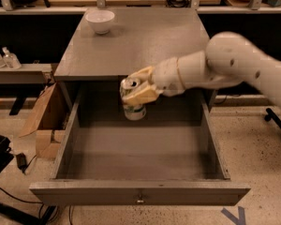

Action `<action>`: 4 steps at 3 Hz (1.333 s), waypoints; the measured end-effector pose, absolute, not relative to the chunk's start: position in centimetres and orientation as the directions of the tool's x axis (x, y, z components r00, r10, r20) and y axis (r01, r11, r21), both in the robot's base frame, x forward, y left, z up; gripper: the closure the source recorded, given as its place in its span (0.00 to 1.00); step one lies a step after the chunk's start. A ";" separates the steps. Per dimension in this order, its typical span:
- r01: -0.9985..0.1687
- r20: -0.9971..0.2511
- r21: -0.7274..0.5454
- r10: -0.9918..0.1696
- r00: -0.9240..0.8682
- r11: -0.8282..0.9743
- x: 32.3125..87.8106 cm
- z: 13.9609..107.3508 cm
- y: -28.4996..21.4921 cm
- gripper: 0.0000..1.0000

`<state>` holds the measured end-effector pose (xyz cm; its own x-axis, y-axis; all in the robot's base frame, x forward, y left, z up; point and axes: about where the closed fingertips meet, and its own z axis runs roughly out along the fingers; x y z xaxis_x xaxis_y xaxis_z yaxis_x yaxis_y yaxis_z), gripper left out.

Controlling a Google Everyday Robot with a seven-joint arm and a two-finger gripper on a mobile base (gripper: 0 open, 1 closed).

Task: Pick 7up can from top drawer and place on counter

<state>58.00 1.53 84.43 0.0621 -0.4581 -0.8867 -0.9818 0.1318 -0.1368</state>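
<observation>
pincer (132, 90) clamped on 7up can (134, 112) | held over open top drawer (140, 194) | apparently level with counter (145, 41) front edge

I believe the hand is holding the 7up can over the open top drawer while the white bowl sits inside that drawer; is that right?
Not quite: the white bowl stands on the counter, near its far left corner, not inside the drawer. The rest holds in the camera view: the hand grips the 7up can over the open top drawer.
</observation>
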 end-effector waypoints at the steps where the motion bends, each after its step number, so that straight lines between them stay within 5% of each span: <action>1: -0.977 -0.873 -0.096 -0.487 -0.008 0.189 60.7 90.9 -1.1 1.00; 4: -0.820 -0.928 -0.056 -0.333 -0.168 0.569 75.7 101.0 -6.0 1.00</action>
